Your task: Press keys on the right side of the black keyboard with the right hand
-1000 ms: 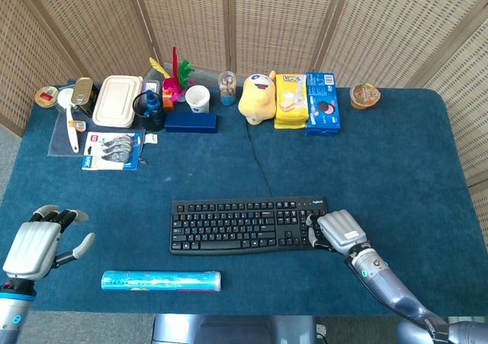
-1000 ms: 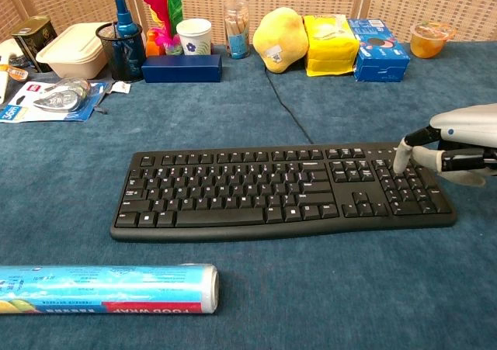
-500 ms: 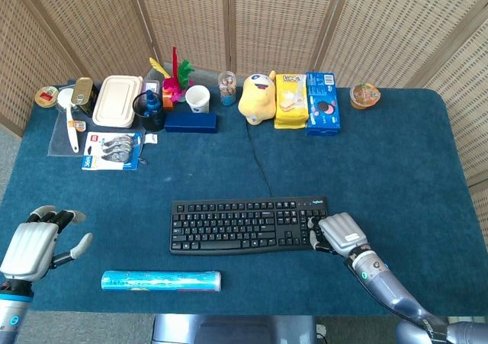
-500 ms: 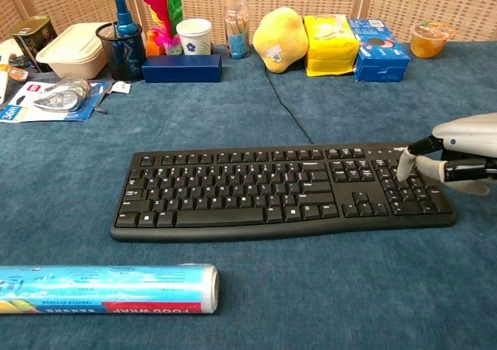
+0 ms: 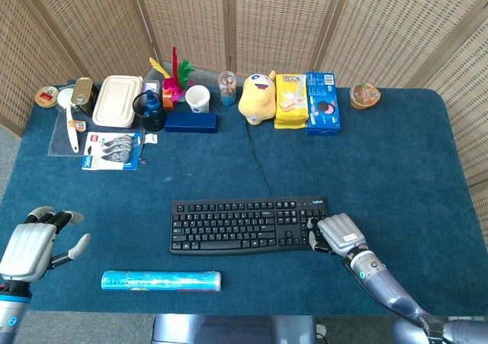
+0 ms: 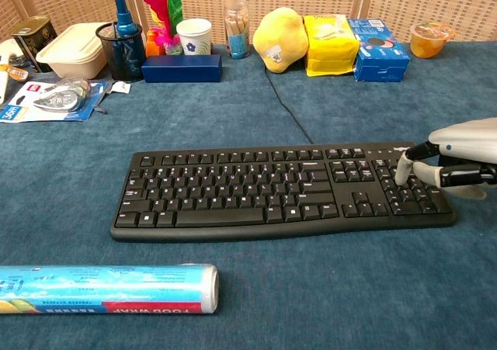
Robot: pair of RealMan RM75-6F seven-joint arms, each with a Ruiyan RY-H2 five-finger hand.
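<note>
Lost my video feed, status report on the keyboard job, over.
Right hand fingertip down on the black keyboard number pad. Left hand open, off to the side, holding nothing. Nothing blocking the keys.

From my seat the table (image 5: 396, 176) is covered in deep blue carpet-like cloth, with woven tan wicker screens (image 5: 282, 24) behind. The keyboard (image 6: 279, 191) is black with white lettering and a black cable (image 5: 258, 157). Both of my hands are silvery grey: the right hand (image 5: 335, 233) has black finger sections and pale tips, same for the left hand (image 5: 34, 245). The roll (image 6: 105, 288) up front is light blue with some yellow and red print. Back row: yellow plush (image 5: 258, 98), yellow packets (image 5: 290, 100), blue box (image 5: 322, 102), navy box (image 5: 191, 121), white cup (image 5: 197, 98), cream lidded container (image 5: 117, 100).
</note>
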